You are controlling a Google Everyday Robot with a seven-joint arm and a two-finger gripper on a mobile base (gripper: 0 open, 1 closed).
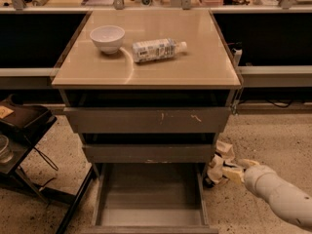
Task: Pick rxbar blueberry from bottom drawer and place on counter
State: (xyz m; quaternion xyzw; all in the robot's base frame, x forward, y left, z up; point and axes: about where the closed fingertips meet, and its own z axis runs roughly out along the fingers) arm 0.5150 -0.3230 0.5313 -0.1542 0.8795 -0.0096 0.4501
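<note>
The gripper [219,165] hangs low, just right of the open drawer [146,196]; I cannot tell its grip. No bar shows on the drawer floor. This is probably the carry step: next, lift to the counter [195,57].

The bottom drawer [148,199] stands pulled out at the foot of the cabinet [146,122]. The pincer [222,165] hangs low just beside the drawer's right side, over the speckled floor [273,140], on a pale arm [280,199] entering from the lower right. On the beige surface [195,67] above, a white bowl [107,37] stands upright near a plastic bottle [158,49] lying on its side.
</note>
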